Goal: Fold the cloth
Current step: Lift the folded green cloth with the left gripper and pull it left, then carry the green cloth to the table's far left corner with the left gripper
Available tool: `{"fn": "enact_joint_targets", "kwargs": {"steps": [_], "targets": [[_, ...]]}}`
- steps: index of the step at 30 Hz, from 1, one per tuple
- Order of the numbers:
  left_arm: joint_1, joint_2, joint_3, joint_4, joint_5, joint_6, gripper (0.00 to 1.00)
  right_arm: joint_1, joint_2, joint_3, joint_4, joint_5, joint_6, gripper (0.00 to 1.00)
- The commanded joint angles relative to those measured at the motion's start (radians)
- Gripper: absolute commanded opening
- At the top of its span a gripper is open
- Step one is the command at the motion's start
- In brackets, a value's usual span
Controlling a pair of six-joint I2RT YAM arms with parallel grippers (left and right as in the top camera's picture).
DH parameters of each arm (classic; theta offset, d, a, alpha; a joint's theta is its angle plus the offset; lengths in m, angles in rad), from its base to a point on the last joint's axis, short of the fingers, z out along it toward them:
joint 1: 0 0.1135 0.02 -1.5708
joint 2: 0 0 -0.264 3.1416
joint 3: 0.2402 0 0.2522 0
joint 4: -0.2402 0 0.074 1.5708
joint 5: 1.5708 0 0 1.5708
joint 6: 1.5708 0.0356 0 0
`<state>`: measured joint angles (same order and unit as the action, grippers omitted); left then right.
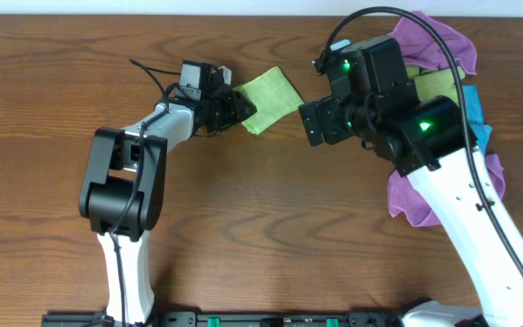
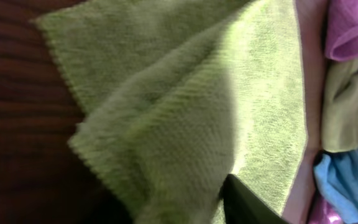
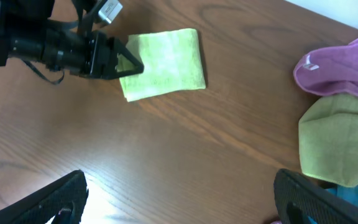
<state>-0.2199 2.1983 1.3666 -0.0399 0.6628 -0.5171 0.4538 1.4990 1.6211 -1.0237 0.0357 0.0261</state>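
Observation:
The lime-green cloth [image 1: 271, 95] lies folded into a small rectangle at the back middle of the table, also in the right wrist view [image 3: 166, 62]. My left gripper [image 1: 239, 107] is at the cloth's left edge and closing on it. In the left wrist view the cloth [image 2: 166, 93] fills the frame, with a raised fold running down between the jaws [image 2: 204, 202]; only one black finger shows. My right gripper [image 1: 320, 123] hangs open and empty above bare wood to the right of the cloth, its fingers wide apart [image 3: 185, 205].
A pile of other cloths lies at the back right: purple [image 1: 434, 41], olive-green [image 3: 334, 137] and blue [image 1: 481, 127]. More purple cloth [image 1: 407, 195] lies beneath the right arm. The left arm's base [image 1: 178, 319] stands at the left.

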Motion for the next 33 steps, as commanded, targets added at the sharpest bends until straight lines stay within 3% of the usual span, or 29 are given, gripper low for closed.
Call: {"fn": "enact_joint_targets", "kwargs": {"steps": [1,5,11,16,26,33], "targets": [[-0.003,0.093,-0.029,-0.026,-0.06,-0.014,0.31,-0.009,0.005,0.003,-0.008,-0.01,0.01,0.95],[-0.001,0.097,-0.028,-0.028,-0.057,-0.013,0.06,-0.01,0.005,0.003,-0.007,-0.009,0.01,0.95],[0.037,0.097,-0.01,-0.027,0.026,0.004,0.06,-0.01,0.005,0.003,-0.005,-0.009,0.01,0.95],[0.084,0.096,0.121,-0.031,0.09,-0.031,0.06,-0.01,0.005,0.003,-0.005,-0.009,0.01,0.95],[0.18,0.096,0.465,-0.036,0.048,-0.094,0.06,-0.01,0.005,0.003,-0.005,-0.009,0.01,0.93],[0.304,0.096,0.513,-0.06,-0.015,-0.097,0.06,-0.01,0.005,0.003,-0.005,0.017,0.01,0.92]]}}
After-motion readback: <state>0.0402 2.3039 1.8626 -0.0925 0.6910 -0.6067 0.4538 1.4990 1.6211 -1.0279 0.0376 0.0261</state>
